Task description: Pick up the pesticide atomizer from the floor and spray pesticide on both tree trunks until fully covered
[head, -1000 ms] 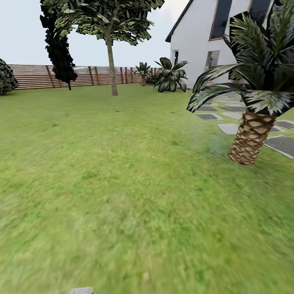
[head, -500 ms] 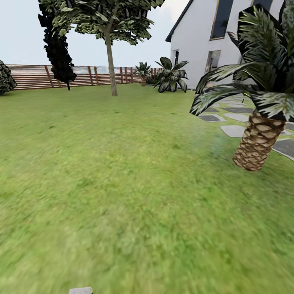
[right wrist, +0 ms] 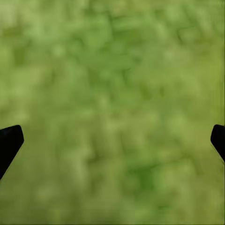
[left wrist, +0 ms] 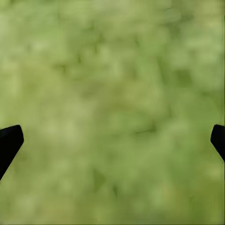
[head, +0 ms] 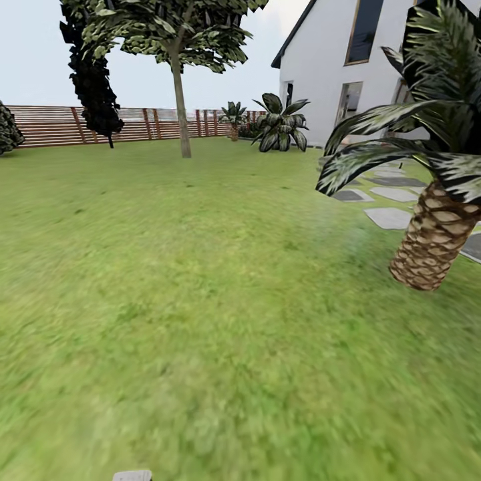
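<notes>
Stretching across the head view, the lawn (head: pixel 167 300) of the garden runs back to a brown slatted fence (head: pixel 53 125). A tall tree (head: pixel 175 33) stands at the far side of the grass, just before that fence, its thin bare trunk (head: pixel 180 113) upright under a wide crown. To its left rises a dark narrow cypress (head: pixel 90 73). On the right, close to the camera, a short palm (head: pixel 431 237) with a scaly trunk leans over the grass, and behind it grey stepping stones (head: pixel 391 217) lie in the lawn, leading toward a white house (head: pixel 334 73). Low leafy plants (head: pixel 280 123) sit by the house wall.

In the left wrist view, the left pincer (left wrist: pixel 112 140) is released, its two dark fingertips (left wrist: pixel 9 143) spread wide at the frame's edges over blurred grass. In the right wrist view, the right pincer (right wrist: pixel 112 140) is likewise released, fingertips (right wrist: pixel 9 140) far apart above grass, grasping nothing.
</notes>
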### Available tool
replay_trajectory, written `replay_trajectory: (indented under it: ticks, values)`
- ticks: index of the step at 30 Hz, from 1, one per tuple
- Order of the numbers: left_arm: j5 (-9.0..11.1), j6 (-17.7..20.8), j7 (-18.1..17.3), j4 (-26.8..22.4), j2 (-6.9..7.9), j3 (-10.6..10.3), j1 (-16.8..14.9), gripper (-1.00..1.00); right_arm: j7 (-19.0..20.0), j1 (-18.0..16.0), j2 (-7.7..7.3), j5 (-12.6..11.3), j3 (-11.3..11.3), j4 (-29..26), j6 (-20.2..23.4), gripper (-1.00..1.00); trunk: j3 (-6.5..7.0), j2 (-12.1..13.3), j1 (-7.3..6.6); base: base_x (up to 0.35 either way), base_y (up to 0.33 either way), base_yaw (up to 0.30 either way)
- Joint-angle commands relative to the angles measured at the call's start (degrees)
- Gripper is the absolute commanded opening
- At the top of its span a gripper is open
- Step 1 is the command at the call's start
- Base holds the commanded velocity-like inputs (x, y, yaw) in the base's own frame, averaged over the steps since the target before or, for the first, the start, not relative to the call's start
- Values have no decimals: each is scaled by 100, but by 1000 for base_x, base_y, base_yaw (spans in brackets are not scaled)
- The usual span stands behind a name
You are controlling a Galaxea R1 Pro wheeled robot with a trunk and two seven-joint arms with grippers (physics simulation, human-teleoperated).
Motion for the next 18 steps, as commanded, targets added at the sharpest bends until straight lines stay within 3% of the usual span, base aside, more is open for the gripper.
replay_trajectory:
  ticks: [1,18]
  values:
    - [-2,0,0,0,-1,0,0,100,0,0,0,0,0,0,2,100,0,0,0,340,0,0]
    - [-6,0,0,0,-2,0,0,100,0,0,0,0,0,8,2,100,0,0,0,340,0,0]
